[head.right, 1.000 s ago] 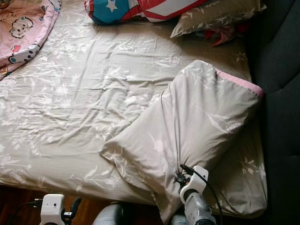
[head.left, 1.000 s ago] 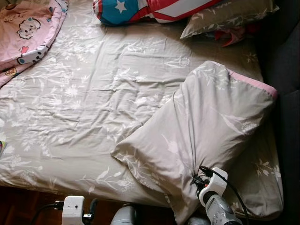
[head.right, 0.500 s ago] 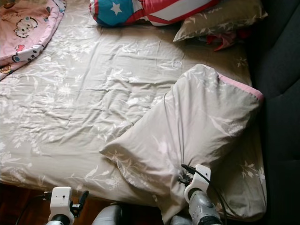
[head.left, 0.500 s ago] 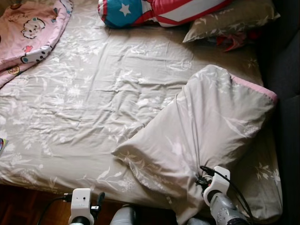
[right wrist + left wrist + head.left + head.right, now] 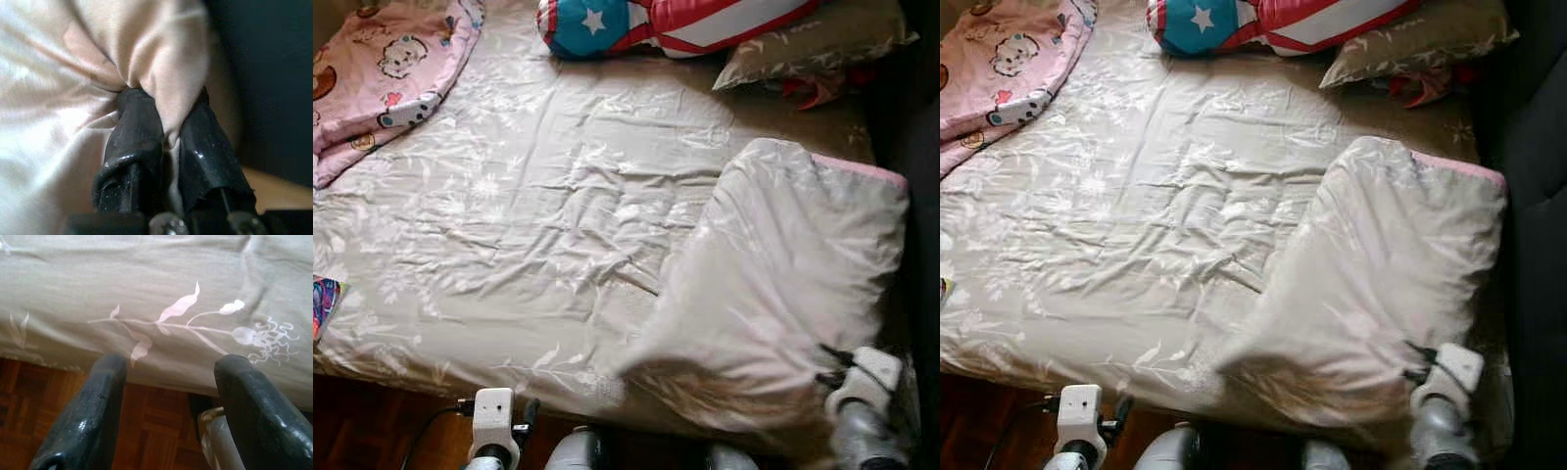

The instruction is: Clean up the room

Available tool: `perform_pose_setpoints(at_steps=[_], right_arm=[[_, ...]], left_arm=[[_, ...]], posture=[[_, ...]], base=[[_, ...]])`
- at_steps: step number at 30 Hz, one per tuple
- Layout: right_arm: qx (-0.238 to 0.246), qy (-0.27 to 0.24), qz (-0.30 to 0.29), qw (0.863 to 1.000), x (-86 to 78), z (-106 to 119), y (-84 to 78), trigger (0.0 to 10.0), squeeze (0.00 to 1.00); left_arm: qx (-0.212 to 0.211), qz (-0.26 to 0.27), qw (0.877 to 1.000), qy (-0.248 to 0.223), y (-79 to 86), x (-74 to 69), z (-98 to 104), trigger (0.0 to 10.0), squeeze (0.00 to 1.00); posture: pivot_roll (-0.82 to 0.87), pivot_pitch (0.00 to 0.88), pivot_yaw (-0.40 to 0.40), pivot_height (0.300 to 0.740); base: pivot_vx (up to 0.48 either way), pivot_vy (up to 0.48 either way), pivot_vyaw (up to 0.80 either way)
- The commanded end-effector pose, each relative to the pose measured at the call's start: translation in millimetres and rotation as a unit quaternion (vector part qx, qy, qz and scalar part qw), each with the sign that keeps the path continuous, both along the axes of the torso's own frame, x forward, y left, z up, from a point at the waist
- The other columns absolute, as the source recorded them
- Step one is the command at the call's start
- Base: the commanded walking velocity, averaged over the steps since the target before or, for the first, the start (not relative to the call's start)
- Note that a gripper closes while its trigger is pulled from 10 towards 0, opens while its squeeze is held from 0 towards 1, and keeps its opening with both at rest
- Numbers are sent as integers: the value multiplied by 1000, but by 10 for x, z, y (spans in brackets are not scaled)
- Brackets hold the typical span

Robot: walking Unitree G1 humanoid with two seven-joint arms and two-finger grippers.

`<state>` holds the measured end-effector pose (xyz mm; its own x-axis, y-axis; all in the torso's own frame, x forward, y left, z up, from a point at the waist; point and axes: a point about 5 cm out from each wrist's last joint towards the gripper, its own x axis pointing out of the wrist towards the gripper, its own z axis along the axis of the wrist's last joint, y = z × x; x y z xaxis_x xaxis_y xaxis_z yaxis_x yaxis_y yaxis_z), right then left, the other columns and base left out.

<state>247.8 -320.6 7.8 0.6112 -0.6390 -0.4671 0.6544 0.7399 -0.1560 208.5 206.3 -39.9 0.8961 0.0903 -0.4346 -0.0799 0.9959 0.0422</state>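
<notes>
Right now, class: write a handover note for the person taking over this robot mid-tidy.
Right gripper: shut on a fold of the grey pillow, at the pillow's near end by the bed's right side.
Left gripper: open, holding nothing, low at the near edge of the bed above the wood floor.
Pink blanket bunched at the far left corner; star cushion and second pillow at the head.
Done: pillow gripped.
Left: place the pillow, tidy the blanket.

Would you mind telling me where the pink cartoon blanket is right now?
The pink cartoon blanket lies bunched at the bed's far left corner in the eye views, left of the star-patterned cushion.
</notes>
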Motion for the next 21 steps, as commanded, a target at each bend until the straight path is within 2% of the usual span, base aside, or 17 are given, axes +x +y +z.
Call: perform_pose_setpoints(at_steps=[1,8,11,14,15,16,17,19,21], right_arm=[[-93,-33,-78,992,-100,301,-421,0,0],[-146,-23,-121,982,-187,451,-636,0,0],[-140,-13,-124,982,-217,393,-605,0,0],[-114,0,-99,989,-197,266,-471,0,0],[-104,4,-90,990,-187,232,-432,824,0],[-95,8,-82,992,-180,202,-400,4118,0],[-88,16,-77,993,-183,144,-337,10000,0],[-85,14,-73,994,-180,123,-304,10000,0],[-66,-10,-61,996,-136,110,-232,10000,0]], left_arm=[[-2,17,999,29,59,-153,-106,10000,0],[-3,16,999,32,39,-174,-129,10000,0],[-5,16,999,33,23,-183,-141,10000,0],[-7,13,999,33,6,-188,-147,10000,0],[-7,13,999,33,4,-188,-148,10000,0],[-7,12,999,33,4,-189,-149,10000,0],[-6,10,999,34,-1,-188,-150,10000,0],[-5,8,999,34,-5,-187,-152,10000,0],[-7,5,999,34,-14,-180,-153,10000,0]], posture=[[-66,261,-4,740],[-78,261,-12,740],[-77,263,-11,740],[-73,264,-6,740],[-73,264,-6,740],[-72,264,-5,740],[-68,262,-5,740],[-68,262,-5,740],[-70,258,-3,740]], base=[[0,0,0],[0,0,0],[0,0,0],[0,0,0],[0,0,0],[0,0,0],[0,0,0],[0,0,0],[0,0,0]])
